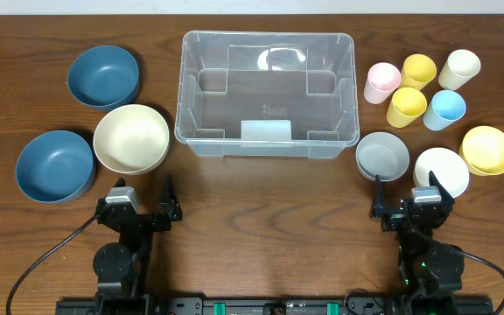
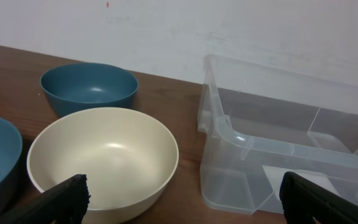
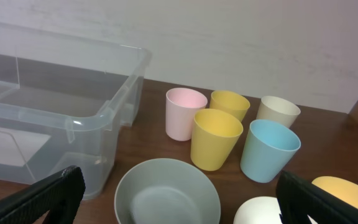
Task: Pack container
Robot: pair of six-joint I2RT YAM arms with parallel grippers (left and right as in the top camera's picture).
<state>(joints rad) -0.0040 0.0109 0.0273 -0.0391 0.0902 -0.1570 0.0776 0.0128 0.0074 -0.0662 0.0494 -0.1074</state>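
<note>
While the left tool (image 1: 144,194) and right tool (image 1: 406,194) stood jaws apart, holding nothing, the bin (image 1: 179,105) sat at the middle of the desk (image 1: 261,227).
Its plastic was see-through, rectangular with rounded corners and a rolled rim; only overhead showed it whole, each wrist view cutting off one end. Smooth round bowls flanked it: far blue bowl (image 1: 103,76), near blue bowl (image 1: 54,166) and cream bowl (image 1: 131,138) left, grey bowl (image 1: 382,156), white bowl (image 1: 441,171) and yellow bowl (image 1: 487,149) right. Beyond those stood tapered cups: pink cup (image 1: 381,83), far yellow cup (image 1: 418,70), cream cup (image 1: 458,68), near yellow cup (image 1: 407,106), blue cup (image 1: 444,109). The left wrist view clipped the near blue bowl; the right one clipped the white and yellow bowls.
</note>
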